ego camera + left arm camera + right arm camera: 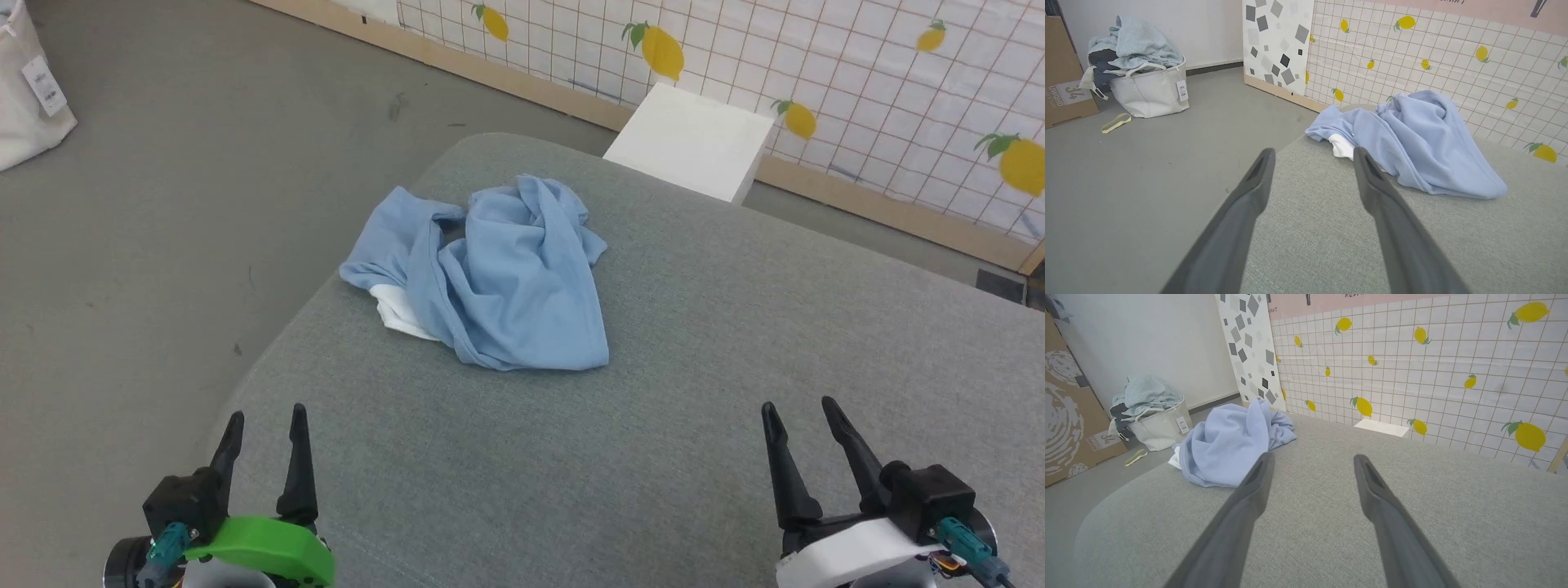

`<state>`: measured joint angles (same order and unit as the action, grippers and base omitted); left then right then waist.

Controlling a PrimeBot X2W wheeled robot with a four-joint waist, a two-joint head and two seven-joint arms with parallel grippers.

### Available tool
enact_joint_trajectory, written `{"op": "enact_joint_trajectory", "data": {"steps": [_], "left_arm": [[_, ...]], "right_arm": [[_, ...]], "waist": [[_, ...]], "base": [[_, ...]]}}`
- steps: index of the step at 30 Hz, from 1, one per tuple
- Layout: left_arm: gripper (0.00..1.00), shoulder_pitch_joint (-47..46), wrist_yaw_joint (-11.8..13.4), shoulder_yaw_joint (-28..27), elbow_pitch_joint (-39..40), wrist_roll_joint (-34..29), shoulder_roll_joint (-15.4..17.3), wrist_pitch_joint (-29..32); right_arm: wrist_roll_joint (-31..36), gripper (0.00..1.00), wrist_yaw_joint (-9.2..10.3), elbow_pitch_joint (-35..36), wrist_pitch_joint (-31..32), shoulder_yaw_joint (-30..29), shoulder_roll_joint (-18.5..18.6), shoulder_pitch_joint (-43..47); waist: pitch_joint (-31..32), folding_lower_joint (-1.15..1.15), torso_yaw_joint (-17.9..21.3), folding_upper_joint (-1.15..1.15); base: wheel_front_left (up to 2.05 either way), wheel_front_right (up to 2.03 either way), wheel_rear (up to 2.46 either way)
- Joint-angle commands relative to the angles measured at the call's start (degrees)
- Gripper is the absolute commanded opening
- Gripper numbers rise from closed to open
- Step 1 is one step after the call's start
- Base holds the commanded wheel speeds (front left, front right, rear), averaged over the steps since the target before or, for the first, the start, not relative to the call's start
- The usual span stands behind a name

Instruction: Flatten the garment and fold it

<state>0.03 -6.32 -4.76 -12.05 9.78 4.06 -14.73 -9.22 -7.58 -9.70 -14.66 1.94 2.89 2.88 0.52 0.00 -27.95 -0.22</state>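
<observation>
Nearest to us, the left claw (267, 412) and the right claw (798, 403) stood over the near edge of the grey worktop (669, 376). Both were released, with fingers spread and nothing between them, and they were well apart from each other.

Further on, toward the far left corner of the worktop, the garment (514, 278) lay in a crumpled heap, nearer to the left claw than to the right. A white part (396, 317) showed at its left side. We took it for the collar, but we could not be sure.

We judged that the flattening was not yet begun, since the cloth was all bunched. The next move, in our view, called for both claws to reach forward and take two separate edges of the heap, so that it could be pulled open. Finding true edges among the folds looked like the hard part.

Behind, a white block (694, 139) stood by the tiled wall.
</observation>
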Motion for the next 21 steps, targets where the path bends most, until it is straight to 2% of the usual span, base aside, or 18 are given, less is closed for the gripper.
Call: {"op": "enact_joint_trajectory", "data": {"steps": [1, 13, 21], "left_arm": [[1.0, 0.79, -0.25, -0.06, -0.1, 0.45, 0.29, -0.27], [1.0, -1.7, -0.52, 1.48, -1.44, -0.2, 1.53, -0.27], [1.0, -15.42, -0.96, 3.52, -8.29, 2.25, 4.53, 1.82]], "right_arm": [[-0.47, 1.0, 0.09, -0.22, -0.34, 0.14, -0.02, -0.78], [-0.12, 1.0, 0.09, -0.09, -0.34, 1.31, -0.02, -1.07], [1.91, 1.0, 0.09, 0.34, -0.33, 1.05, -0.02, -3.58]], "waist": [[-0.05, 0.0, 0.04, 0.22], [-1.11, 0.0, 2.3, 0.22], [-5.76, 0.0, 6.26, 0.22]], "base": [[0.0, 0.0, 0.0], [0.0, 0.0, 0.0], [0.0, 0.0, 0.0]]}}
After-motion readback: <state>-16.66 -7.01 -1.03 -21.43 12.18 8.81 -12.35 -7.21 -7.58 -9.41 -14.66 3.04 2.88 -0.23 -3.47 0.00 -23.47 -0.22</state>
